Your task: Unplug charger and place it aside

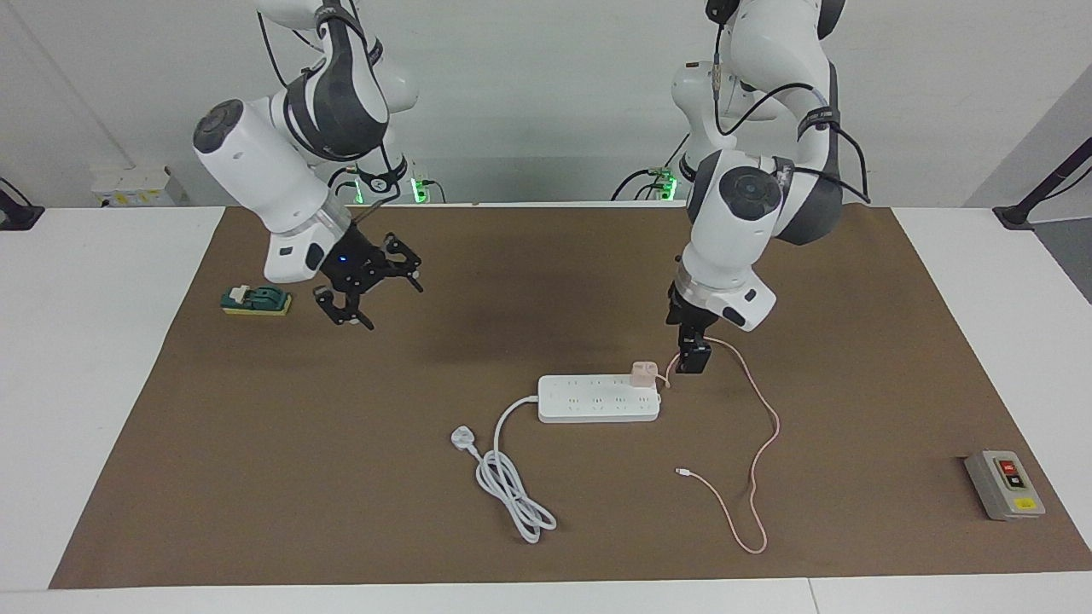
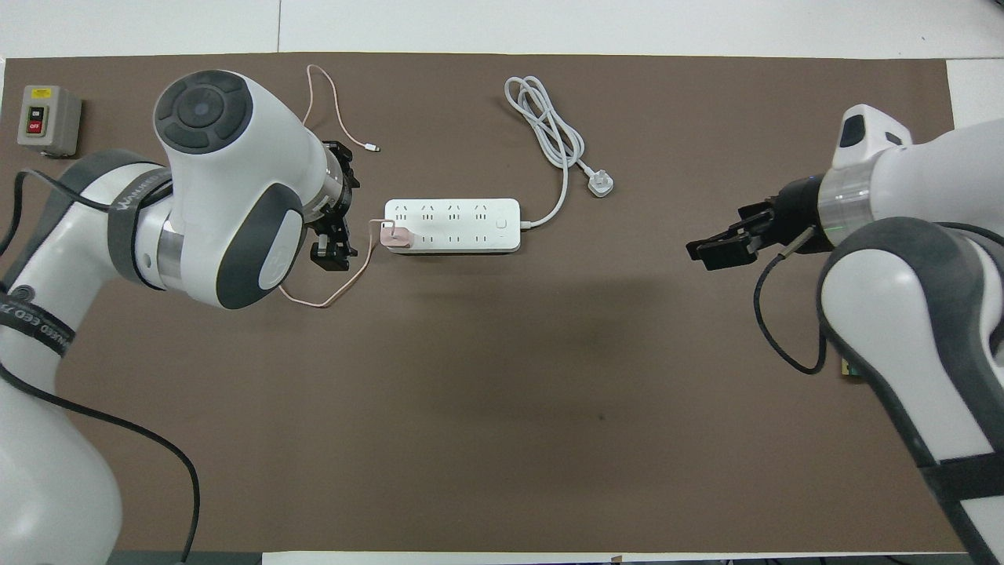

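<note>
The charger (image 1: 643,373) is a small pale pink cube plugged into the power strip (image 1: 599,399) at the strip's end toward the left arm. It also shows in the overhead view (image 2: 394,235). Its thin pink cable (image 1: 772,426) loops away from the robots over the mat and ends in a white tip (image 1: 680,471). My left gripper (image 1: 693,358) hangs well above the table near the charger, over the start of the cable, and holds nothing that I can see. My right gripper (image 1: 367,290) is open and empty, raised over the mat toward the right arm's end.
The strip's white plug and coiled cord (image 1: 512,486) lie farther from the robots than the strip. A grey switch box (image 1: 1005,484) sits toward the left arm's end. A green and yellow block (image 1: 256,300) lies beside the right gripper. A brown mat (image 1: 341,477) covers the table.
</note>
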Available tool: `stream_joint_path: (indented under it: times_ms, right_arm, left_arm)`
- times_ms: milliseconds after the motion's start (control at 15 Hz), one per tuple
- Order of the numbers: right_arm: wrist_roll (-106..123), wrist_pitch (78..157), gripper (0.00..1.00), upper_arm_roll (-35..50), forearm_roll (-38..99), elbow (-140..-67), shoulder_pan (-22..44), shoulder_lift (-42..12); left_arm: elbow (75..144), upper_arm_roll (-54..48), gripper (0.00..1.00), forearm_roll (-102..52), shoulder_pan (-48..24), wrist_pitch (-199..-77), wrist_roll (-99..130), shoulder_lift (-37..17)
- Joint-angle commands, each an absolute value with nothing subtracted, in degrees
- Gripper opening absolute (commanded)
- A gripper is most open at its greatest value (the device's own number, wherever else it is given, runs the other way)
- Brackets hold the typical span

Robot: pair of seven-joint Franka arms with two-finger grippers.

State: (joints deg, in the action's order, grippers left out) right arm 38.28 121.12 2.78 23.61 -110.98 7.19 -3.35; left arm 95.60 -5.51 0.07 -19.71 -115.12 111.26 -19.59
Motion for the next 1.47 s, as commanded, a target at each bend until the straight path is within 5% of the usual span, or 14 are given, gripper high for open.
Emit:
stream_joint_path:
  times_ms: [0, 800, 1133, 1400]
  right_arm:
    - [46.9, 128.1, 1.0, 2.7, 25.5, -114.9, 10.1, -3.9]
    - [83.6, 153.4, 1.0, 2.8, 57.8, -114.2, 22.1, -19.1]
    - [93.3, 154.3, 1.0, 2.8, 67.6, -110.9, 24.8, -22.4]
    - [96.9, 156.2, 1.0, 2.8, 67.4, -109.5, 25.9, -25.2]
  left_arm:
    - [93.8, -4.7, 1.0, 0.9, -21.2, -116.6, 115.0, -22.5]
    - [95.0, -4.8, 1.0, 1.0, -22.4, -120.3, 115.2, -25.5]
    - [96.7, -4.8, 1.0, 1.1, -22.9, -121.4, 115.7, -25.7]
    - [97.2, -4.8, 0.86, 1.0, -22.9, -120.9, 115.8, -25.5]
